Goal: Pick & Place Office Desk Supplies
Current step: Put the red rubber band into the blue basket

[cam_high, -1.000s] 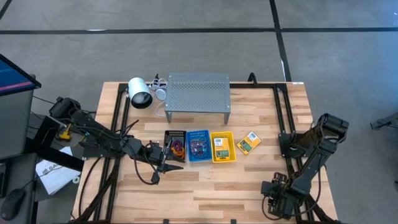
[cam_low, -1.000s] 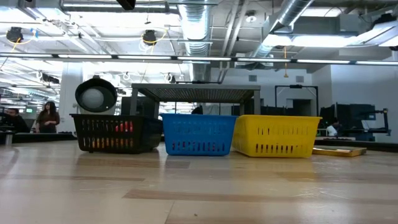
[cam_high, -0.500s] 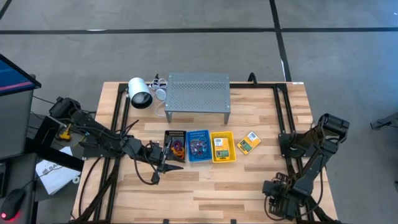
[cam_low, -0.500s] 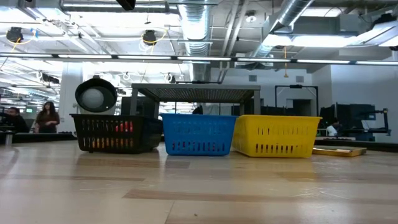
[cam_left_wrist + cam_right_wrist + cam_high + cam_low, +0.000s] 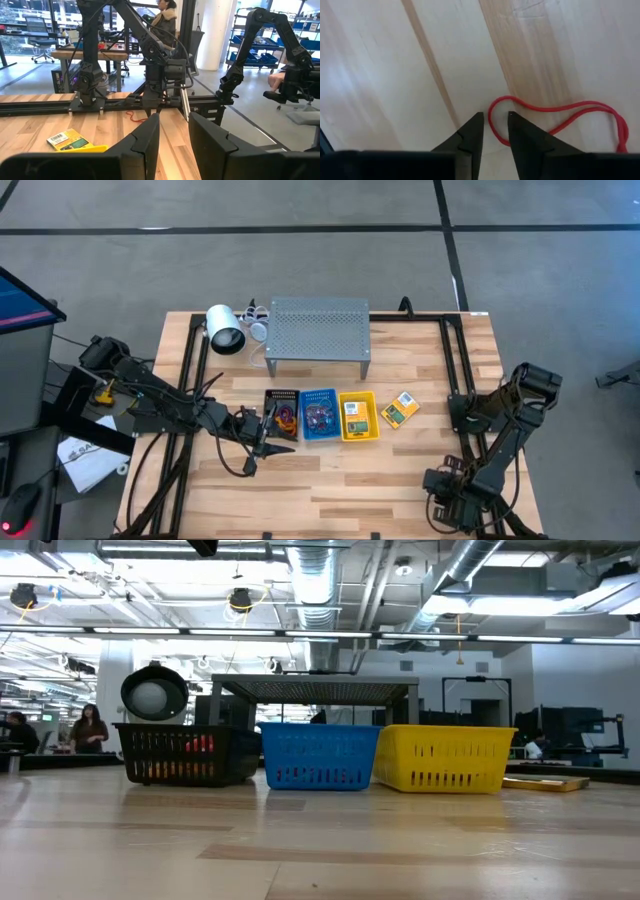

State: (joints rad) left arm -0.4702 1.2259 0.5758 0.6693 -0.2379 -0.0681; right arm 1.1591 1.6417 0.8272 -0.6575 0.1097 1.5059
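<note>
Right end effector (image 5: 494,129), narrow, straddles a red band (image 5: 555,114) on the tabletop (image 5: 380,65); thin loop may slip free.

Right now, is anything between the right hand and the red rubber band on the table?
Nothing visible. The right hand is straight over the red band, its fingertips straddling one end of the loop on bare wood.

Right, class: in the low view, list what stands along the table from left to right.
Black basket → blue basket → yellow basket → flat crayon box lying on the table top at the far right.
</note>
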